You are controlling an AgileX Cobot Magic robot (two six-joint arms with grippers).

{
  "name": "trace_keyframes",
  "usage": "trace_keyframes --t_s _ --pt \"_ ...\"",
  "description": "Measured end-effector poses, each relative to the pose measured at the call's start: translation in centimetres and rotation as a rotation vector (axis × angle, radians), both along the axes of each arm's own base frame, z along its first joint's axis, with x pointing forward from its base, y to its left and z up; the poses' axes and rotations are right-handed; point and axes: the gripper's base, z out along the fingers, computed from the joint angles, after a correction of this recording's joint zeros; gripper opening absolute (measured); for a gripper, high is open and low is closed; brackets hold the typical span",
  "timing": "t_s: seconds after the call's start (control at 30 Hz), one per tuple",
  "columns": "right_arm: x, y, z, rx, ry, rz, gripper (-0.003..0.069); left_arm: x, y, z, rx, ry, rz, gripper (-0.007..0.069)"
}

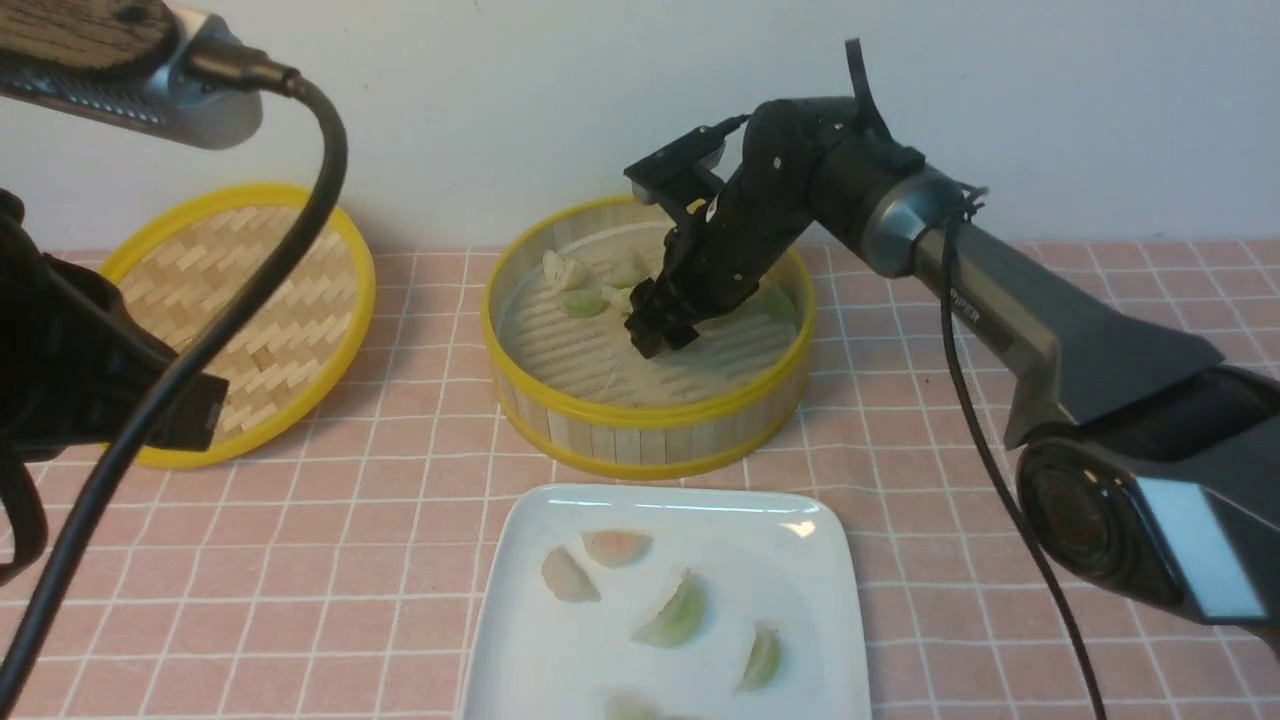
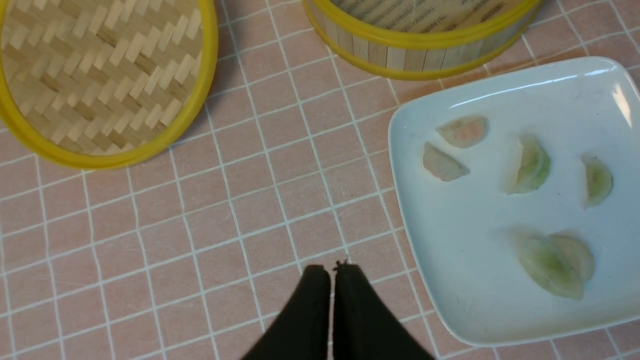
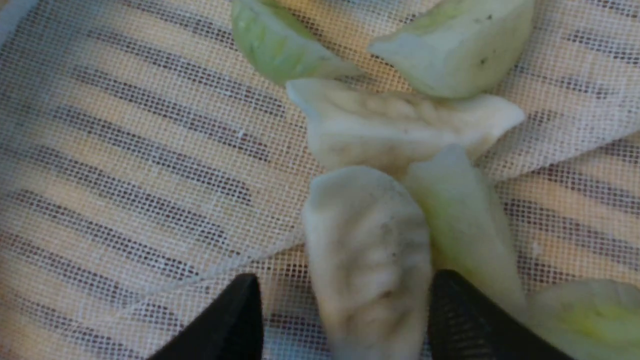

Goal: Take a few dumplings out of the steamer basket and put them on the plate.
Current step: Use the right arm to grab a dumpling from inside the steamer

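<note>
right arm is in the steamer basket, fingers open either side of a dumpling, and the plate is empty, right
No: the plate is not empty; the left wrist view shows several dumplings on it. The rest holds: right fingers open either side of a dumpling in the steamer basket.

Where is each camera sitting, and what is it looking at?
Front view: between the arms, facing forward over the steamer basket, plate and lid; the right arm and left arm show.
Left wrist view: on the left arm, looking down at the table; the shut left pincer shows.
Right wrist view: inside the basket, close on dumplings; the open right pincer straddles one.
Shared: front and left wrist views both show plate, lid and basket.
</note>
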Motion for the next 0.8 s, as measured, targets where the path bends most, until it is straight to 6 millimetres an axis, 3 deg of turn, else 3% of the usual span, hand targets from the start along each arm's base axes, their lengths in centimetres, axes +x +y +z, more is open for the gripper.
trace_keyframes --t_s 0.17,0.37,0.53,0.67,0.8 --pt "0.1 0.0 -0.2 0.001 0.001 -0.001 0.0232 -0.1 -0.1 0.0 -0.015 0.008 0.002 -0.0006" --pt "-0.7 -0.3 0.8 -0.008 0.067 -0.022 0.0230 -0.1 -0.2 -0.1 -0.025 0.016 -0.003 -0.0006" --pt "-1.2 -0.6 4.3 0.041 0.062 -0.099 0.0230 -0.2 -0.3 -0.1 -0.035 0.023 -0.007 -0.0006" --pt "-2.0 -1.0 5.6 0.051 0.088 -0.139 0.0230 -0.2 -0.3 -0.1 -0.038 0.025 -0.008 -0.0006" --pt "-4.9 -2.3 6.5 0.005 0.179 -0.146 0.0230 -0.2 -0.3 -0.1 -0.040 0.026 -0.006 -0.0006"
